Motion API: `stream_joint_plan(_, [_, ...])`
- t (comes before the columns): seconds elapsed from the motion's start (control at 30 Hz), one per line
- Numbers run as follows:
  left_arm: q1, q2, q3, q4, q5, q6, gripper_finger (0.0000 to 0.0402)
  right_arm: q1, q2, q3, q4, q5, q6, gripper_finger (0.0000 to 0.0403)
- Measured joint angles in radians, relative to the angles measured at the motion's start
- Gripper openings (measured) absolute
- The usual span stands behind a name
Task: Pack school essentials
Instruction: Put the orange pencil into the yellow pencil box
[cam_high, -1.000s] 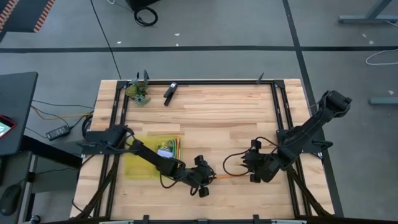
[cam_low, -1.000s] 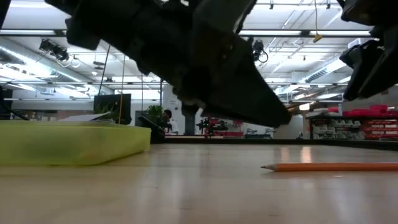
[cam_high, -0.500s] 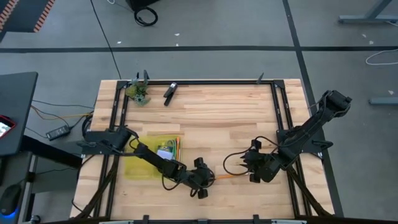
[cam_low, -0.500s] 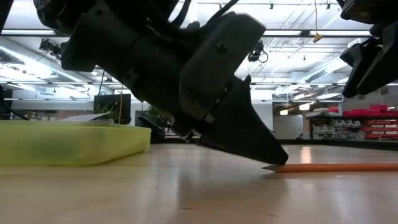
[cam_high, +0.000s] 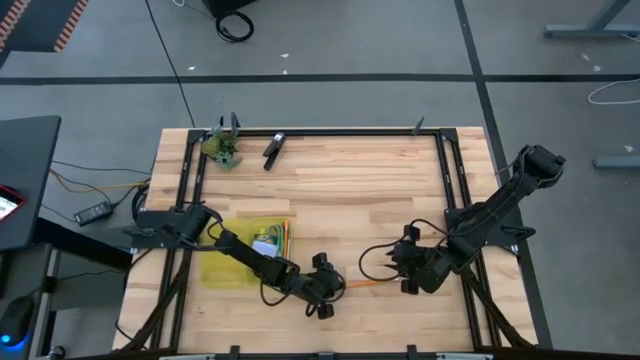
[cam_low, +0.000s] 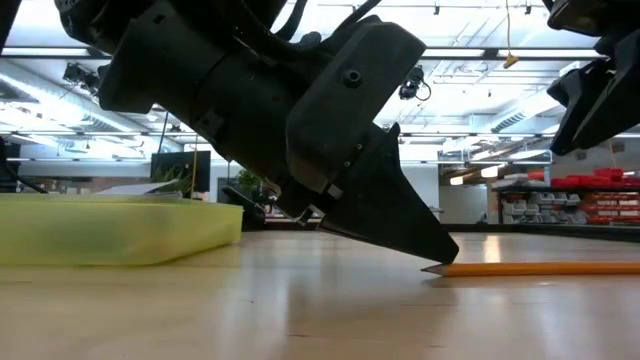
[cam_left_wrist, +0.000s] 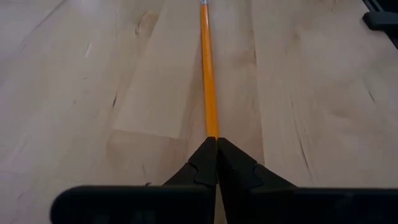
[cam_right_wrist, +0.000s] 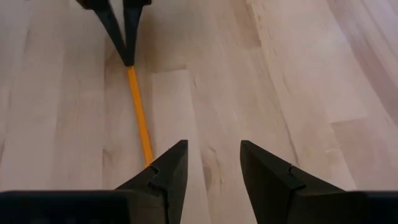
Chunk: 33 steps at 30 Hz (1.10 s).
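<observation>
Presently, findings as follows.
Table (cam_high: 330, 190): wooden top; the near half carries all the work.
Yellow tray (cam_high: 228, 262): lies at the left arm's side, around the middle of the table's depth, with stationery already in it, not identifiable from here.
Left gripper (cam_left_wrist: 216, 144): fingers pressed together on the pointed end of the orange pencil (cam_left_wrist: 208, 81), tips down at the table.
Right gripper (cam_right_wrist: 211, 163): fingers apart, empty, low over the table at the pencil's far end.
Risk one: the hold is only at the very tip; on lifting, the pencil may pivot, droop or slip out.
Risk two: the right gripper sits just beside the pencil's far end and could catch it as it swings toward the tray.
Far corner: black oblong tool (cam_high: 273, 148) and green leafy clump (cam_high: 222, 148), well apart, no obstruction.
</observation>
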Motion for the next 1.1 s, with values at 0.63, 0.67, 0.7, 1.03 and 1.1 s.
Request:
stream_joint_plan(0.63, [-0.011,-0.003,0.002,-0.043,0.013,-0.001,0.0015,0.001,0.000,0.000,0.007,-0.015,0.014,0.0157])
stream_joint_plan(0.67, [-0.011,-0.003,0.002,-0.047,0.013,-0.001,0.0015,0.001,0.000,0.000,0.007,-0.015,0.014,0.0157])
stream_joint_plan(0.7, [-0.011,-0.003,0.002,-0.050,0.013,-0.001,0.0015,0.001,0.000,0.000,0.007,-0.015,0.014,0.0157])
stream_joint_plan(1.03, [-0.017,-0.004,0.001,-0.071,0.013,-0.001,0.0016,0.006,0.001,-0.001,0.024,-0.105,0.014,0.0157])
stream_joint_plan(1.1, [-0.017,-0.004,0.001,-0.071,0.013,-0.001,0.0015,0.006,0.001,-0.001,0.047,-0.127,0.007,0.0159])
